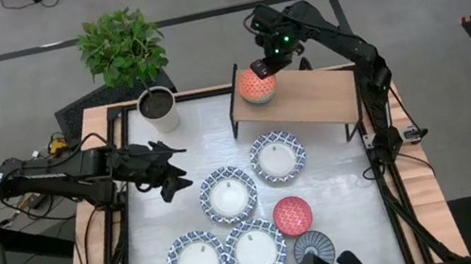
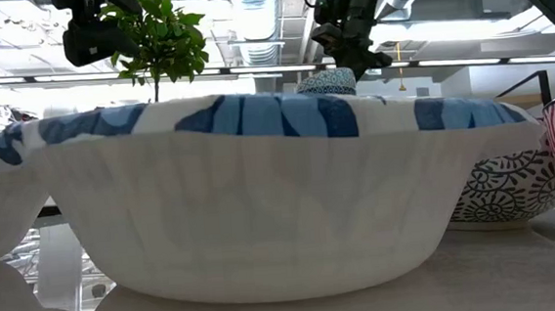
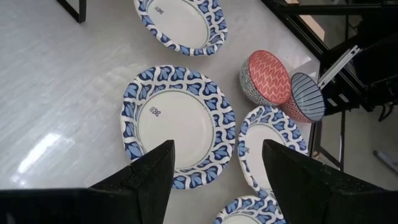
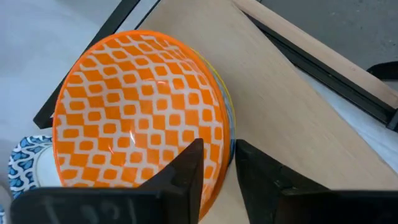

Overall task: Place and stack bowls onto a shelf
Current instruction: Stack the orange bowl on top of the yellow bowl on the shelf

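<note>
Right hand (image 1: 261,68) poised over the left end of the light-brown wooden shelf on thin black legs (image 1: 316,97), at the desk's far edge. Directly beneath it, a small round orange bowl with white checks (image 4: 137,118), nested in another bowl whose yellow rim just peeks out. Right-hand fingers slightly apart, astride the orange bowl's rim, one inside, one outside; contact hard to judge.

Left hand (image 1: 173,169) hovering near the desk's left edge, fingers partly open, nothing between them. Below it, four wide shallow blue-and-white patterned bowls (image 3: 177,124) on the white desk (image 1: 341,191). Toward the near right corner, a small red zigzag bowl (image 3: 267,78) touching a small dark blue-grey striped bowl (image 3: 308,96).

Low view mostly blocked by one blue-and-white bowl; shelf hidden there.
</note>
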Action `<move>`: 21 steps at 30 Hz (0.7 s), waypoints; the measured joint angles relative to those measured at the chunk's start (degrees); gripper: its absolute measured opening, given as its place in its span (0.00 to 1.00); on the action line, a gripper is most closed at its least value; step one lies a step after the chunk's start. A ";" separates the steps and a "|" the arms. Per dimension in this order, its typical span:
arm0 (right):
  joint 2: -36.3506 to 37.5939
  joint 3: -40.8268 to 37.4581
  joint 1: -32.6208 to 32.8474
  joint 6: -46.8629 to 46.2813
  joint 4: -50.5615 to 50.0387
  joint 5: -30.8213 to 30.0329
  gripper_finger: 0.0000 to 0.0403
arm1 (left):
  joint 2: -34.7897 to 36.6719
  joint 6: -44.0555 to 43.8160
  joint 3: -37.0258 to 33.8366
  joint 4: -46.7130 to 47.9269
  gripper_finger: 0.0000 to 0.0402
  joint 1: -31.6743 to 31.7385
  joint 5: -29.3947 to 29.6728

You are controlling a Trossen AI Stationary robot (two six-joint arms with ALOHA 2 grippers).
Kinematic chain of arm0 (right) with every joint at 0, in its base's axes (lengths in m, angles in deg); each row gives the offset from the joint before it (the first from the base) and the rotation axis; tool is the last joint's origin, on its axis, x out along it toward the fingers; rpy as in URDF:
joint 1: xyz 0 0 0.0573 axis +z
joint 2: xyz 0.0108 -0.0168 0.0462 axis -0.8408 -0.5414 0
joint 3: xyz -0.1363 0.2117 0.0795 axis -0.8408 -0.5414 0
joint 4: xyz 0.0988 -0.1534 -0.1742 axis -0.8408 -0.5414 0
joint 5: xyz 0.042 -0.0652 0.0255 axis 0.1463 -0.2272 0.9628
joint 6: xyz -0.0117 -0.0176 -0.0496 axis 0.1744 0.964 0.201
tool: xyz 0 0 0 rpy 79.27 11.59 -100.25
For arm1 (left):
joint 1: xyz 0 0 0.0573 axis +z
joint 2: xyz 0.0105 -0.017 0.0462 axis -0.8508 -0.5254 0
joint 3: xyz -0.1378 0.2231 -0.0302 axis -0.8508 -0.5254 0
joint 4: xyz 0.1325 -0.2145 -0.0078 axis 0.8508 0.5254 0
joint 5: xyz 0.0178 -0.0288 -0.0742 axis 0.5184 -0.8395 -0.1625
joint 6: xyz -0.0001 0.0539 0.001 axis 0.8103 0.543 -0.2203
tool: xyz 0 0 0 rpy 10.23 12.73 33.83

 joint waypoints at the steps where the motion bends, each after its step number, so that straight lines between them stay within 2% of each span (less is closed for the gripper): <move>1: 0.00 0.00 0.00 0.15 0.16 0.00 0.30 | 0.00 0.12 0.00 0.00 0.57 0.00 0.00; 17: 3.02 -0.04 0.15 1.49 4.13 0.05 0.32 | 0.00 -0.04 0.00 1.84 0.57 0.00 -0.04; 21: 4.47 -0.04 0.01 1.19 4.41 -3.34 0.31 | -0.02 -0.13 0.00 1.84 0.57 0.00 -0.04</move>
